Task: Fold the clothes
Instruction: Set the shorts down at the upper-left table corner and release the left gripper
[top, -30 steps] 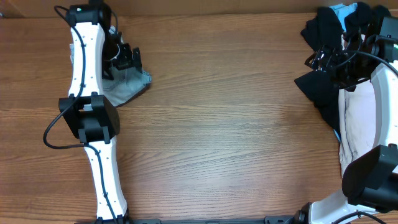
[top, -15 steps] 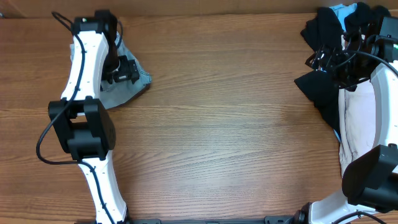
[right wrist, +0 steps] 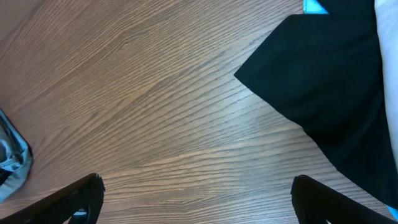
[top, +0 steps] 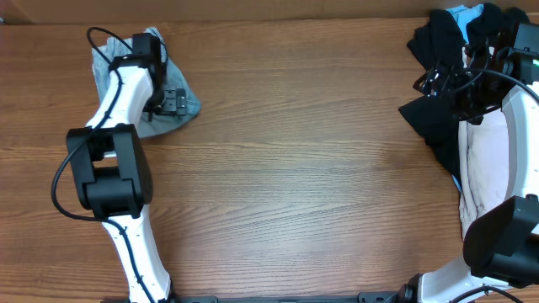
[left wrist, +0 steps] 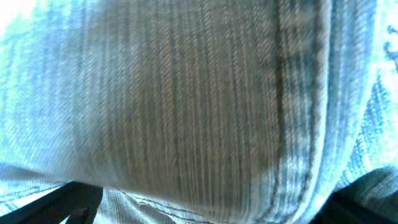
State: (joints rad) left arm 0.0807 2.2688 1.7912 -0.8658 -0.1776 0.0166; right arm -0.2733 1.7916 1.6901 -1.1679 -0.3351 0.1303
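Observation:
The light-blue denim shorts [top: 148, 126] lie bunched at the table's far left, partly under my left arm. My left gripper [top: 175, 103] sits low on their right edge. In the left wrist view the denim [left wrist: 186, 93], with a stitched seam, fills the frame, and the jaws [left wrist: 199, 214] stand wide apart at the bottom corners with cloth between them. My right gripper [top: 429, 82] is open and empty over the edge of the black garment at the far right. In the right wrist view its jaws [right wrist: 196, 205] are spread wide, and the shorts [right wrist: 12, 163] show small at the left edge.
A black garment [top: 434, 118] lies heaped at the far right, also in the right wrist view [right wrist: 323, 81]. A beige garment [top: 484, 168] lies under my right arm. A bit of bright blue cloth [top: 463, 10] shows at the top right. The wooden table [top: 295, 168] spans the middle.
My left arm swung left and the left gripper moved toward the front over the shorts. More denim now shows behind the arm. The right arm has not moved.

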